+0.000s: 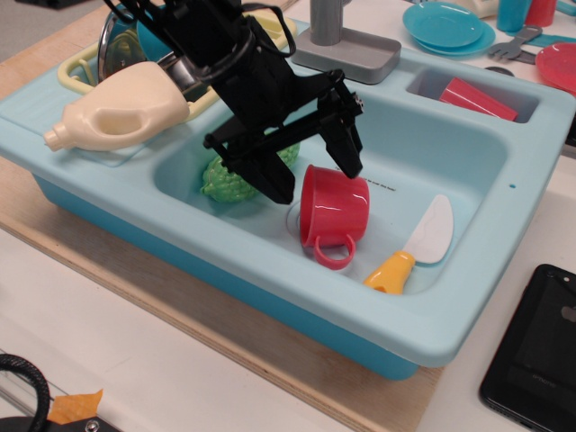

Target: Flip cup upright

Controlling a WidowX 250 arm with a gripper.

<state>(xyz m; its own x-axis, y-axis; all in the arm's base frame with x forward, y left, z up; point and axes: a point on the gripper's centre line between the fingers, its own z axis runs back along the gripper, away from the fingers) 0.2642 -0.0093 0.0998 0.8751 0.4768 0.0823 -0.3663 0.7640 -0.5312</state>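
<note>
The red-pink cup [335, 209] with a loop handle lies on its side on the floor of the light blue toy sink [468, 162], handle toward the front. My black gripper [313, 175] is open and tilted, just above and to the left of the cup. One finger [273, 180] is at the cup's left side and the other [346, 144] is over its back edge. The fingers straddle the cup's upper left and hold nothing.
A green bumpy vegetable [225, 180] lies left of the cup, partly behind my gripper. A toy knife [416, 247] lies to the right. A cream bottle [117, 110], a dish rack with pots, a grey faucet base [346, 49], a red tumbler [477, 97] and a black phone [535, 346] are around the sink.
</note>
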